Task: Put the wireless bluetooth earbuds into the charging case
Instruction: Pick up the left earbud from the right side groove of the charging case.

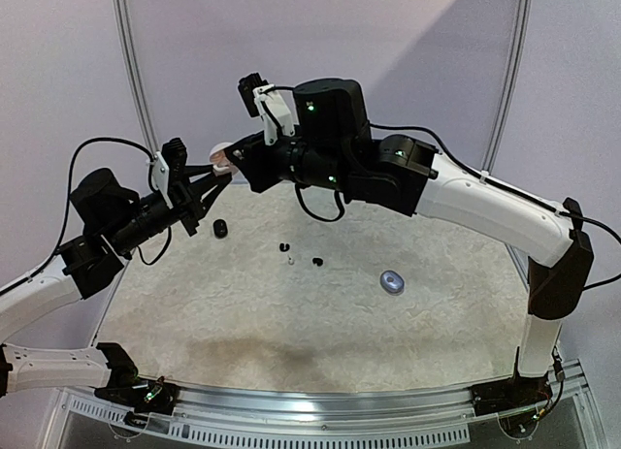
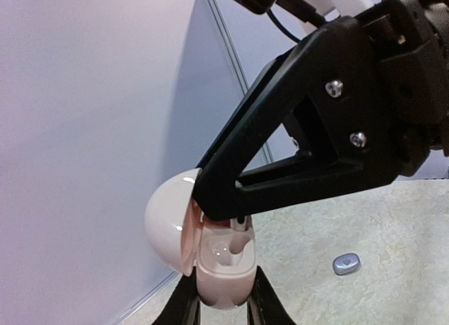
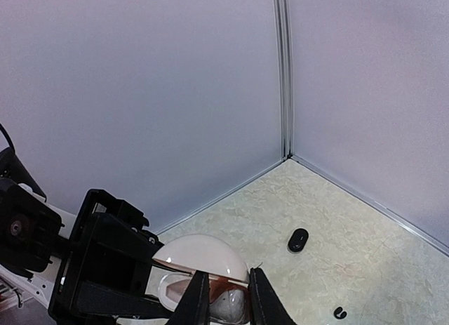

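Observation:
My left gripper (image 2: 223, 307) is shut on an open pinkish-white charging case (image 2: 223, 265) and holds it above the table's far left; its lid (image 2: 166, 223) is swung aside. The case also shows in the top view (image 1: 221, 156). My right gripper (image 3: 226, 304) is shut on a whitish earbud (image 3: 229, 309) and presses it at the case's inner well, where a silver tip (image 2: 240, 223) shows. In the top view the right gripper (image 1: 238, 164) meets the left gripper (image 1: 217, 174). Three loose earbuds lie mid-table: black (image 1: 284, 246), white (image 1: 291, 258), black (image 1: 317, 262).
A closed black case (image 1: 220, 228) lies on the table below the grippers and shows in the right wrist view (image 3: 298, 239). A blue-grey case (image 1: 392, 281) lies to the right and shows in the left wrist view (image 2: 346, 263). Walls close the back corner.

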